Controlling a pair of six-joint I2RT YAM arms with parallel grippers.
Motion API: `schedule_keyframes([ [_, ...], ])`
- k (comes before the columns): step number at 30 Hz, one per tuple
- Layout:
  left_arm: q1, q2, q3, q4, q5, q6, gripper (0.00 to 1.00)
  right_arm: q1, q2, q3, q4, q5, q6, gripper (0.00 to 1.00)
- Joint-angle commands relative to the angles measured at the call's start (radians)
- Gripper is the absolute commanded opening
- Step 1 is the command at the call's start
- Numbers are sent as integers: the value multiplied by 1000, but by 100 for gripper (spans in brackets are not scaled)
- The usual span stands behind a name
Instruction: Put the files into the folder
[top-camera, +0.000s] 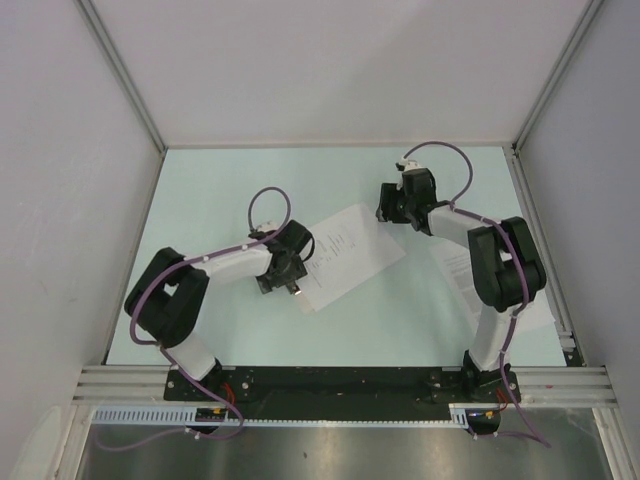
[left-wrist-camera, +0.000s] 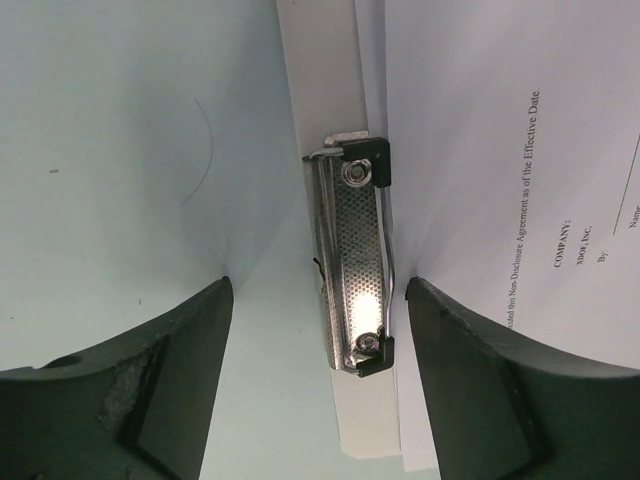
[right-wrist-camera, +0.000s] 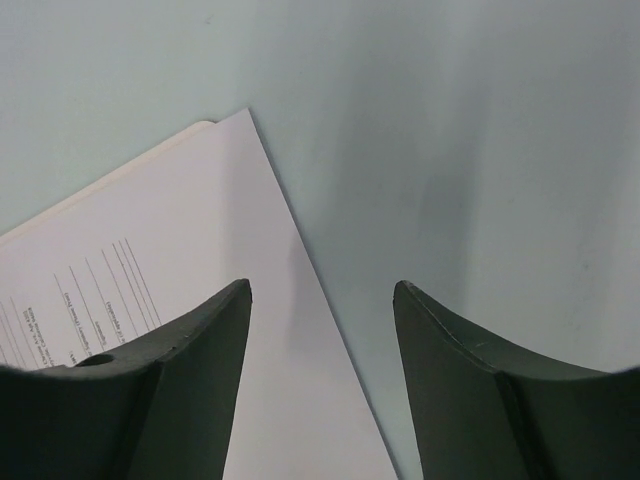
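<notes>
The folder is a white clipboard lying slanted at mid-table, with a printed sheet on it. My left gripper is open and hovers over the board's silver-black clip; its jaws stand either side of the clip without touching it. In the left wrist view the sheet lies right of the clip, its edge at the clip. My right gripper is open and empty above the sheet's far corner. More printed sheets lie under the right arm, partly hidden.
White enclosure walls stand on the left, back and right. Metal frame posts run along the corners. An aluminium rail crosses the near edge by the arm bases. The right arm's elbow hangs over the loose sheets.
</notes>
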Motion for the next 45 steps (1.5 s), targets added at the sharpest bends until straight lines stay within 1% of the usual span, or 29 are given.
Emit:
schedule_keyframes([
  [1,-8,25,29,-57,-32,-53,73,-5,61,85,-25,-91,-14,63],
  [4,-10,47,36,-58,-32,-61,71,-4,82,86,-25,-88,0,62],
  [6,-10,59,47,-64,-36,-63,67,-4,94,86,-25,-92,-2,63],
  [7,-11,67,59,-75,-47,-61,64,-4,105,88,-25,-91,-2,62],
  [9,-13,82,67,-87,-67,-64,63,-10,113,96,-25,-98,0,62],
  [12,-13,94,67,-101,-119,-56,58,-18,119,103,-25,-106,-3,61],
  [13,-11,94,62,-101,-128,-55,52,-19,121,106,-25,-111,-5,61],
  [15,-11,102,53,-92,-128,-46,49,-22,124,113,-25,-126,-3,61],
  [16,-11,102,46,-86,-128,-44,44,-22,125,116,-25,-129,-2,61],
  [18,-11,95,24,-65,-124,-38,39,-22,130,119,-25,-150,0,61],
  [21,-11,65,-11,-34,-125,-21,26,-21,142,126,-56,-164,0,60],
  [23,-11,47,-27,-25,-130,-4,22,-21,147,126,-59,-173,4,59],
  [24,-13,24,-42,-12,-131,-1,13,-21,150,126,-61,-180,9,59],
  [27,-11,-25,-68,18,-141,45,0,-22,153,126,-61,-219,26,58],
  [30,-10,-56,-88,47,-131,86,0,-22,151,126,-76,-252,39,58],
  [32,-11,-85,-100,84,-105,108,0,-22,154,126,-84,-296,33,64],
  [33,-10,-100,-123,104,-93,129,0,-21,153,126,-88,-305,26,70],
  [36,-8,-130,-151,143,-61,155,0,-21,150,125,-136,-313,3,76],
  [38,-8,-136,-166,153,-56,157,0,-9,136,126,-159,-261,-5,77],
  [40,-7,-137,-172,157,-52,158,0,7,105,126,-174,-197,-19,80],
  [42,-2,-128,-172,152,-36,152,0,25,70,126,-176,-169,-25,85],
  [43,-2,-123,-172,150,-33,152,0,30,30,126,-177,-114,-26,87],
  [45,1,-120,-177,153,-27,146,0,50,-14,131,-191,-69,-30,91],
])
